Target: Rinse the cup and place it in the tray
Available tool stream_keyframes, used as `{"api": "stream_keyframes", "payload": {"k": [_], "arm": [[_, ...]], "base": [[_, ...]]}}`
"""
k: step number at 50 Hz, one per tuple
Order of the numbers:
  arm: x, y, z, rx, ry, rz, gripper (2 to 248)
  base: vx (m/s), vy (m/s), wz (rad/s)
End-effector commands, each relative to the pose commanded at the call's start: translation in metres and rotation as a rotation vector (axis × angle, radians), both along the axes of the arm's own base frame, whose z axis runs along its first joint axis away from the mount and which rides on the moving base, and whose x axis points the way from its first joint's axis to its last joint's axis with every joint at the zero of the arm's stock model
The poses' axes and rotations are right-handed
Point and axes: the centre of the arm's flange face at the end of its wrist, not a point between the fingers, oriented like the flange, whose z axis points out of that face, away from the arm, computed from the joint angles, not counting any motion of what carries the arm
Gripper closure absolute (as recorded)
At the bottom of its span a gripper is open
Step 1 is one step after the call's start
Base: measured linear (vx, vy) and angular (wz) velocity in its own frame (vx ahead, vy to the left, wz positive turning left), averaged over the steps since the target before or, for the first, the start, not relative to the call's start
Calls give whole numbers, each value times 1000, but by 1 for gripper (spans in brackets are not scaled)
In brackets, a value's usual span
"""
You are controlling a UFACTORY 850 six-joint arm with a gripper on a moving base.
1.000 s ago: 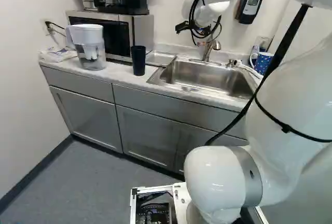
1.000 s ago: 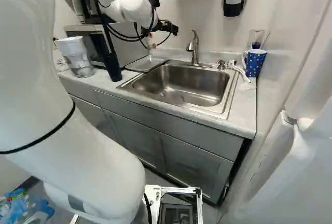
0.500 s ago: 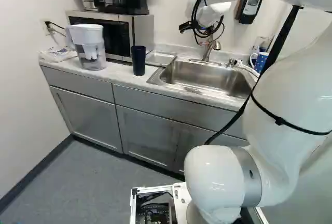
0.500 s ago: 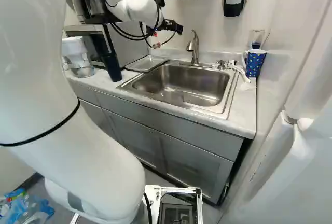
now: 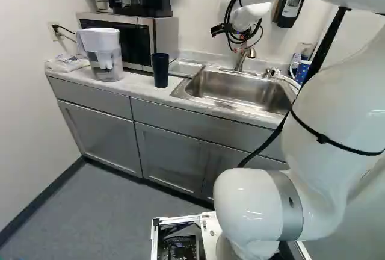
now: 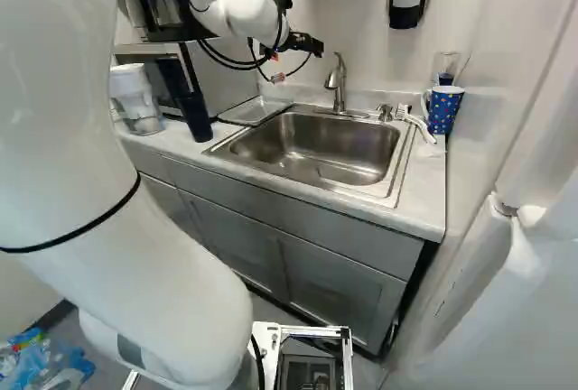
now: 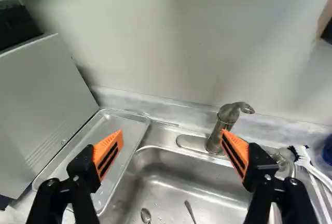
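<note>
Wall [image 7: 155,42] ahead, gripper [image 6: 308,44] wide open.

The smooth white jointed arm [image 5: 337,115] rises and bends forward; at its far end the black 2-fingered end effector [image 6: 303,43] stands open, its 2 slotted orange pads [image 7: 110,151] well apart, angled inward.
</note>
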Motion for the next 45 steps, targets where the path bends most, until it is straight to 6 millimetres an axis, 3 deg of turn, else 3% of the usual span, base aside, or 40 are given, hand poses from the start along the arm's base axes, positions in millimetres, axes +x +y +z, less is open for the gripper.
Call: {"api": "stream_keyframes", "payload": {"k": [45], "arm": [[16, -24, -2, 3, 18, -39, 3]], "base": [[0, 0, 0]]}}
